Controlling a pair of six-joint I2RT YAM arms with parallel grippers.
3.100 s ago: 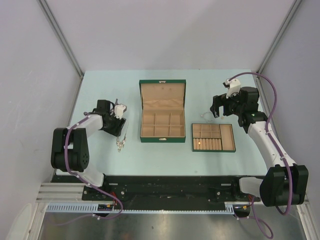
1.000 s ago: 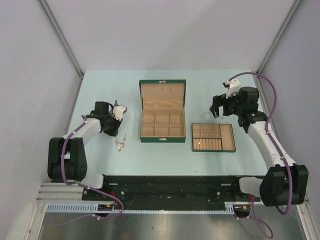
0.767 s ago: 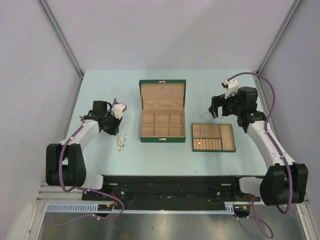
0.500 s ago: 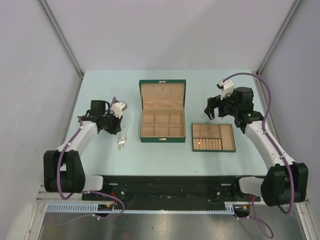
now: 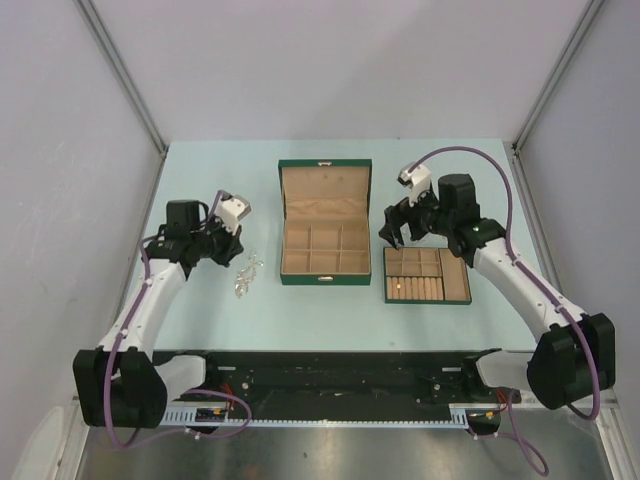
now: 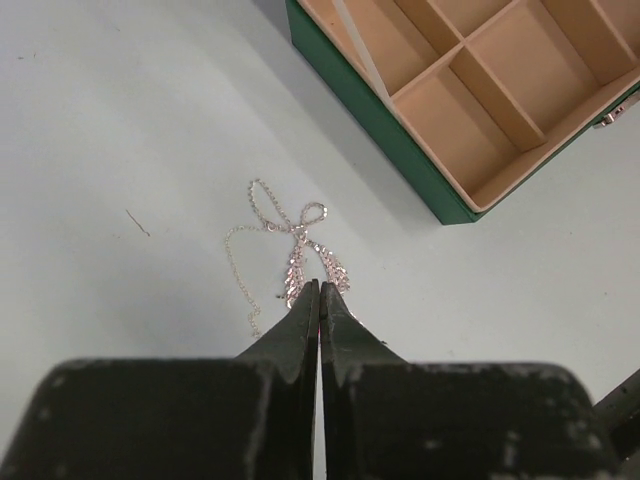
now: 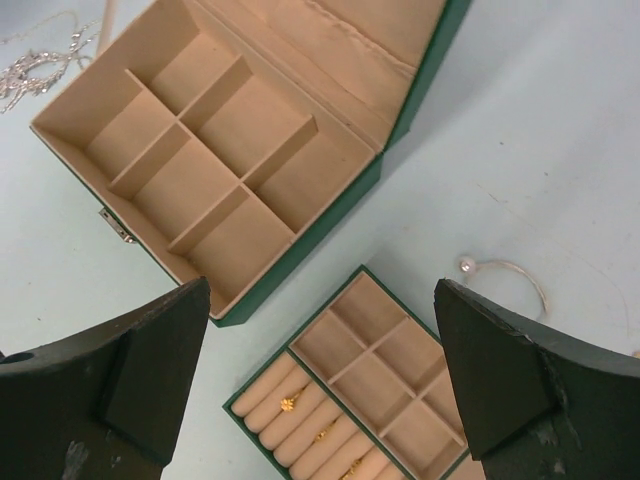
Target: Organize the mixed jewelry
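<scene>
Silvery and fine, the necklace (image 6: 285, 235) lies on the pale blue-green table (image 5: 200, 180) to the left of the open box and apart from it. Its chain is thrown into a couple of small loops, and its pale beaded cluster (image 6: 298, 262) runs toward the left gripper (image 6: 319, 292). That gripper's fingers are pressed together with no gap, their tips well above the table; whether a strand is pinched between them cannot be told. The other piece, a thin silvery loop (image 7: 512, 274) with a small bead at one end, shows in the right wrist view. It lies flat on the table near the tray's edge, not touching it. The right gripper (image 7: 320, 290) hangs above the gap between box and tray with its fingers spread wide, closed on neither piece. The green box (image 5: 324, 281) stands mid-table with its lid (image 5: 325, 181) tipped back, its tan lining divided into compartments. Just to the right of it and a little nearer the arms sits the flat green tray (image 5: 427, 301), apart from the box. Its tan ring rolls (image 5: 415, 289) fill the near-left part, with square cells beside them. A small gold ring (image 7: 290, 402) is tucked into the rolls.
</scene>
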